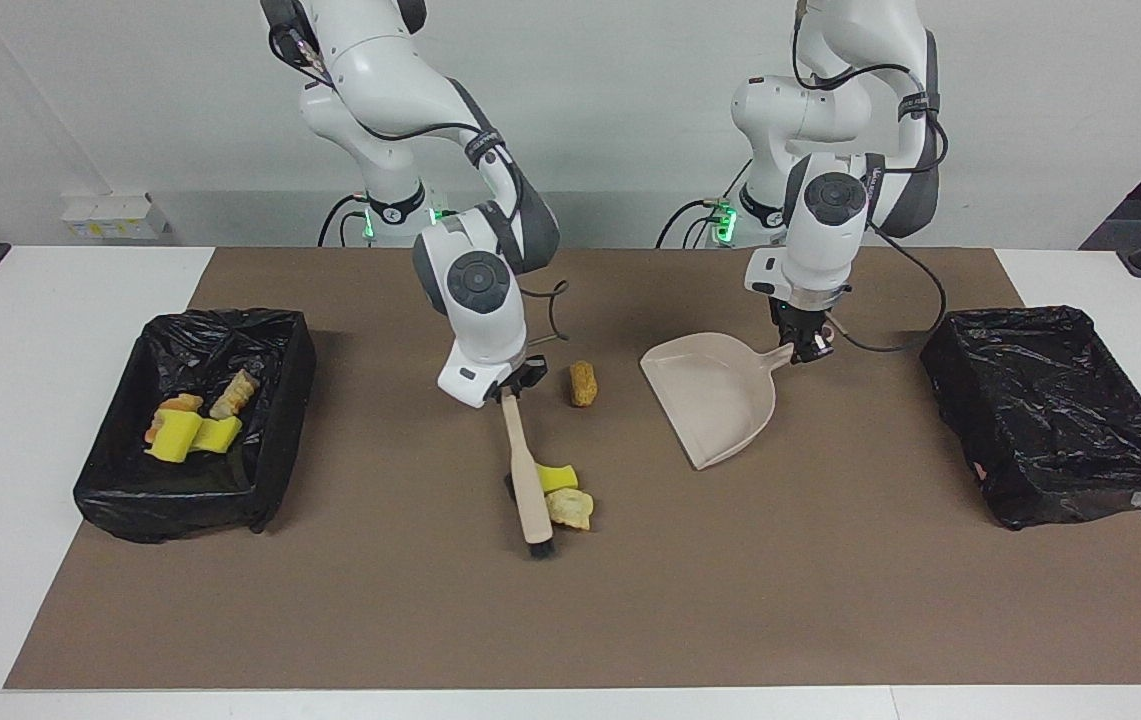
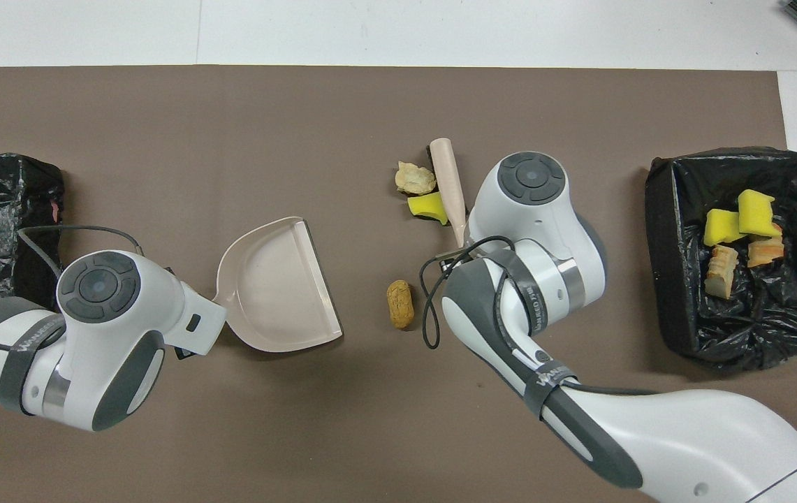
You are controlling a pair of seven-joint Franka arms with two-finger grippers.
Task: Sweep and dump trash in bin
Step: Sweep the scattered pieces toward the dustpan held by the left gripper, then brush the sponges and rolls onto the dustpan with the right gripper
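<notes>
My right gripper (image 1: pixel 510 390) is shut on the handle of the beige brush (image 1: pixel 527 478), whose bristle end rests on the brown mat. The brush (image 2: pixel 448 178) presses against two pieces of trash, a yellow wedge (image 1: pixel 558 477) and a tan lump (image 1: pixel 571 509), on their side toward the right arm's end. A third piece, a brown lump (image 1: pixel 583 383), lies nearer to the robots, between the brush and the dustpan (image 1: pixel 715 395). My left gripper (image 1: pixel 802 345) is shut on the dustpan's handle, and the empty pan (image 2: pixel 276 286) sits tilted on the mat. The bin (image 1: pixel 185 512) at the right arm's end holds several pieces.
A second black-lined bin (image 1: pixel 1060 410) stands at the left arm's end of the table, with nothing visible inside. The brown mat (image 1: pixel 630 620) covers the middle of the white table.
</notes>
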